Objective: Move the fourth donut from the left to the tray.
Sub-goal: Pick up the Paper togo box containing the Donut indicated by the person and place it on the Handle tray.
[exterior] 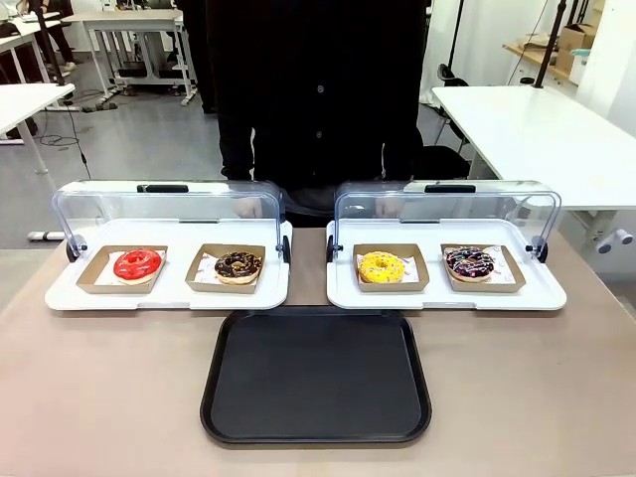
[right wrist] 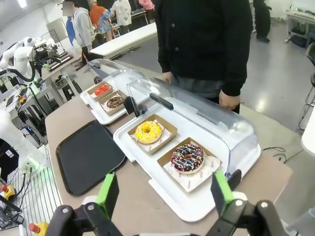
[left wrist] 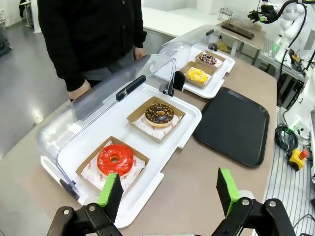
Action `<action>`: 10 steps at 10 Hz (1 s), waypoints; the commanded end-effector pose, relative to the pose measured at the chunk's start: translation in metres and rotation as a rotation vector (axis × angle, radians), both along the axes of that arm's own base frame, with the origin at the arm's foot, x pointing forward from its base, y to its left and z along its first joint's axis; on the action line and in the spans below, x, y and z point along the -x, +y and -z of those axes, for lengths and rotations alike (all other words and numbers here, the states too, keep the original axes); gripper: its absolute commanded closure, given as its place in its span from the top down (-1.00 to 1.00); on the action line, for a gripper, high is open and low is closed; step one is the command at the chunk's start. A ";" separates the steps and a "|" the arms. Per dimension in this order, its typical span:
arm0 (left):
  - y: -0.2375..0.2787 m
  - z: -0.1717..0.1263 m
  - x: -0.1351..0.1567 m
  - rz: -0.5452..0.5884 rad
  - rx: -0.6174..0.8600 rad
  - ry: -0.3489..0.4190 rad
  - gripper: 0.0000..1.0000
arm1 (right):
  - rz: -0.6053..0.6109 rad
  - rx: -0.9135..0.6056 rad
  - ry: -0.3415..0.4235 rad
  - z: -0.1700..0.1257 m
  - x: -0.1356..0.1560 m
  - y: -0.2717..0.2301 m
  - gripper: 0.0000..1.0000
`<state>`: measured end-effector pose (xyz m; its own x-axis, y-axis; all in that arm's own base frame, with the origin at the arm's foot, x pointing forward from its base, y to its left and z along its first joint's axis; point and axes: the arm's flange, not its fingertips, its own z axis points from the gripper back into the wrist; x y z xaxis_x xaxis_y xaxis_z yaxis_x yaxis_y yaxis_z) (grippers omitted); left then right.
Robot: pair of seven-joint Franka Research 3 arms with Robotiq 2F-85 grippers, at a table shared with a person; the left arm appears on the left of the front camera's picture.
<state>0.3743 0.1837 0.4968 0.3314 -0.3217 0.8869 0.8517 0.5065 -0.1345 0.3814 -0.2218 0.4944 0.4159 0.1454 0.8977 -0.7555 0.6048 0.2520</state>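
The fourth donut (exterior: 469,262) has dark chocolate icing with pink and white streaks and lies in a brown cardboard holder at the right end of the right white display tray; it also appears as the fourth donut (right wrist: 187,158) and far off as the fourth donut (left wrist: 208,59). The black tray (exterior: 316,375) lies empty at the table's near middle, also seen as the tray (left wrist: 233,125) and the tray (right wrist: 88,155). My right gripper (right wrist: 165,192) hangs open above the table's edge, short of the donut. My left gripper (left wrist: 170,193) is open near the red donut (left wrist: 115,159).
From the left stand a red donut (exterior: 137,264), a chocolate donut with pale specks (exterior: 238,265) and a yellow donut (exterior: 382,266). Both white display trays (exterior: 91,294) have clear lids (exterior: 167,206) raised at the back. A person in black (exterior: 318,89) stands behind them.
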 end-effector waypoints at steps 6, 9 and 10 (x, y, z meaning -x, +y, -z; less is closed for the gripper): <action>0.000 -0.001 -0.002 0.016 0.014 -0.029 1.00 | -0.009 -0.011 -0.042 0.001 -0.002 0.002 1.00; 0.000 -0.001 -0.002 0.016 0.014 -0.029 1.00 | -0.009 -0.011 -0.042 0.001 -0.002 0.002 1.00; 0.000 -0.001 -0.002 0.016 0.014 -0.029 1.00 | -0.009 -0.011 -0.042 0.001 -0.002 0.002 1.00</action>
